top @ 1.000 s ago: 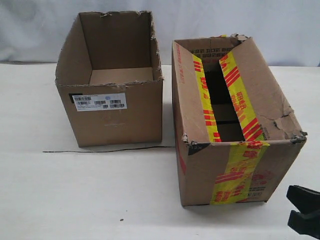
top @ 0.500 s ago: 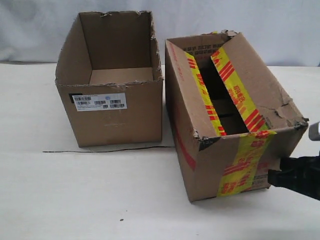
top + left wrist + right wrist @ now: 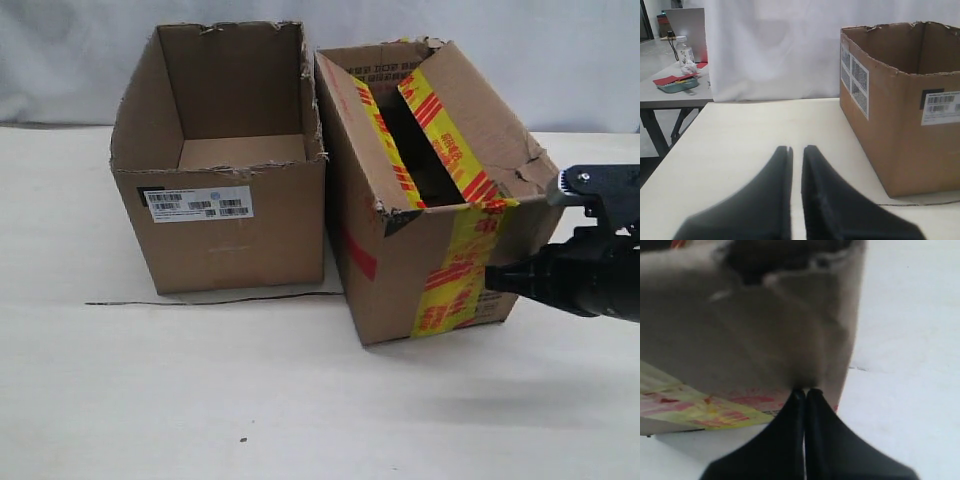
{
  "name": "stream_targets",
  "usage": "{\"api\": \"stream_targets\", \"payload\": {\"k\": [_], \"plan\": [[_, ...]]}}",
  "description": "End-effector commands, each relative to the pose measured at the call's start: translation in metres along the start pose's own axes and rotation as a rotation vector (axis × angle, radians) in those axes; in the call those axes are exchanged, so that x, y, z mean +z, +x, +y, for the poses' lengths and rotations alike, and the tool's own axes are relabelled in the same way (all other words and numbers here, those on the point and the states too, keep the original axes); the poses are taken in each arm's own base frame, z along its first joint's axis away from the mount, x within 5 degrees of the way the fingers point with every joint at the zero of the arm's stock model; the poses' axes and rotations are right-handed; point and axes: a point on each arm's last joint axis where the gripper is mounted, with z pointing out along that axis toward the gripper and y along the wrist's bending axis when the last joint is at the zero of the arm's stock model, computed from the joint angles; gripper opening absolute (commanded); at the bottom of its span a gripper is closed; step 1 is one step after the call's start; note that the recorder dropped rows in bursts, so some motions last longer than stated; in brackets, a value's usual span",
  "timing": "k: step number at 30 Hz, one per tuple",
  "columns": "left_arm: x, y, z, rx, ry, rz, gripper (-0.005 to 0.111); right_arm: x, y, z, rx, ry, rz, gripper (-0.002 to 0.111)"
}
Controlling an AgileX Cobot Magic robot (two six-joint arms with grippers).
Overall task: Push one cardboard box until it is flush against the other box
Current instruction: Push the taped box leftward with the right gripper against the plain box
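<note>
The battered cardboard box (image 3: 420, 210) with yellow tape striped in red stands right of centre, turned at an angle. Its far left corner is close to the other box (image 3: 225, 170), a plain brown one with a white barcode label (image 3: 200, 203); a wedge-shaped gap remains nearer the front. My right gripper (image 3: 492, 278) is shut and presses its tips against the taped box's front right side (image 3: 790, 340). My left gripper (image 3: 796, 149) is shut on nothing, well above the table, with the plain box (image 3: 905, 100) off to one side.
A thin dark line (image 3: 200, 300) runs across the white table (image 3: 200, 400) in front of the plain box. A white backdrop (image 3: 500, 40) hangs behind. A side table with clutter (image 3: 675, 82) stands beyond the table's edge.
My right gripper has come in from the lower right and pushed the taped box left and back. The box has rotated, its far corner swinging toward the plain box, which has not moved.
</note>
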Motion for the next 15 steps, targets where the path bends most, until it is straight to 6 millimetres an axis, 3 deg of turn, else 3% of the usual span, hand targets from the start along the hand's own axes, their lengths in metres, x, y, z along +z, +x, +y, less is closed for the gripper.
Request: {"api": "stream_targets", "payload": {"k": [1,9,15], "plan": [[0.0,0.0,0.0,-0.006,0.001,-0.009,0.0,0.017,-0.015,0.002,-0.032,0.002,0.005,0.0],[0.0,0.0,0.0,-0.006,0.001,-0.009,0.0,0.044,-0.035,0.01,-0.069,-0.055,0.051,0.0],[0.0,0.0,0.0,-0.006,0.001,-0.009,0.0,0.05,-0.04,0.015,-0.081,-0.097,0.076,0.0]]}}
